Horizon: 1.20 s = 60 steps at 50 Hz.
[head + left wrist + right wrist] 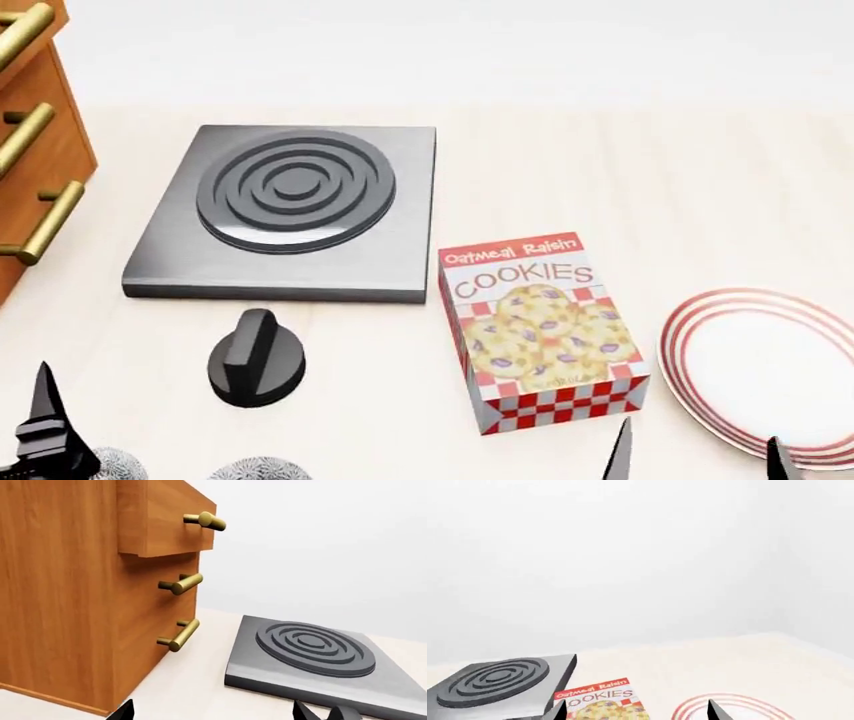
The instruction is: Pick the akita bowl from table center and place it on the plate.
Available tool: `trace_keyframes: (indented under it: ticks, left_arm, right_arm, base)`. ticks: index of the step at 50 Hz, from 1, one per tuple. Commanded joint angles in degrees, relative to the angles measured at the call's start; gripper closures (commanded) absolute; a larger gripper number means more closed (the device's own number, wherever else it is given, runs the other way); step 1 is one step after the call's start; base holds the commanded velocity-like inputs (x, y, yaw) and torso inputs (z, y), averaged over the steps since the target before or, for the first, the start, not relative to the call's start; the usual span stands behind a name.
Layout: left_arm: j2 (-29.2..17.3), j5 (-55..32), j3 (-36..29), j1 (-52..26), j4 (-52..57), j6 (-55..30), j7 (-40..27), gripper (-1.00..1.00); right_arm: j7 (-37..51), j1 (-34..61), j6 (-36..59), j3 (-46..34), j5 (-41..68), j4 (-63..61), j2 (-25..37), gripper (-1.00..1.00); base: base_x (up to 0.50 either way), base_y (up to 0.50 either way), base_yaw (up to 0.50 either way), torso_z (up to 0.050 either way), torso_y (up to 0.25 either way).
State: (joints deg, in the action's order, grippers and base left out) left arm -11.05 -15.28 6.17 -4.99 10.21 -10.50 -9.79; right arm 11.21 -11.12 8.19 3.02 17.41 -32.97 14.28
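Observation:
Two grey-speckled bowl rims peek over the bottom edge of the head view, one [254,468] beside the other [114,465]; which is the akita bowl I cannot tell. The plate [694,335], white with red rings, lies at the right, and its rim [747,700] shows in the right wrist view. My left gripper [212,711] is open in front of the cabinet and the hob; one of its fingers [47,415] rises just left of the bowls. The right gripper [697,455] is open and empty, hanging between the cookie box and the plate's near edge.
A cookie box [541,325] lies flat left of the plate. Behind it sits a grey hob slab [287,205] with a black knob [256,358] in front. A wooden drawer cabinet [80,590] with brass handles stands far left, its top drawer slightly out.

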Motion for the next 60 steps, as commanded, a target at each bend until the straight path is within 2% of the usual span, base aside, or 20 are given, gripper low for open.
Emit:
trace_keyframes:
  ticks: [1,5,14,23,39,60]
  left_arm:
    - [-0.69,-0.86,1.09,-1.23,-0.4,-0.54,-1.03,-1.0]
    - [-0.8,-0.97,1.46,-1.62,-1.35,0.11,-1.16,-1.0]
    - [-1.12,-1.55,2.54,-2.02,-2.73,1.09,-1.57,-1.0]
    - [-1.34,-2.1,3.6,-1.66,-3.26,2.2,-2.02,-1.0]
    - [-2.32,-3.44,5.58,-2.19,-2.93,1.47,-3.56,-1.0]
    - [-2.43,-3.81,5.85,-2.24,-4.3,2.88,-4.06,-1.0]
  right_arm:
    - [-6.53,13.06,19.3,-9.1,12.03,-1.77,3.42,-1.0]
    - [-6.99,19.11,27.12,-11.81,15.79,-1.75,3.9,-1.0]
    - [-4.02,32.52,43.88,-9.68,30.94,0.03,2.01,-1.0]
    - [-1.06,38.52,53.68,-9.79,40.33,6.63,-1.59,-1.0]
    - [-0.92,41.52,57.33,-9.74,45.62,20.21,-5.83,-1.0]
    - [3.2,42.46,61.25,-9.53,49.77,22.46,-4.88,-1.0]
  base:
    - [0.0,0.0,0.0,0.0,0.0]
    - [0.0,0.0,0.0,0.0,0.0]
    - [0.0,0.0,0.0,0.0,0.0]
    - [0.0,0.0,0.0,0.0,0.0]
    - [0.0,0.0,0.0,0.0,0.0]
    - [0.0,0.0,0.0,0.0,0.0]
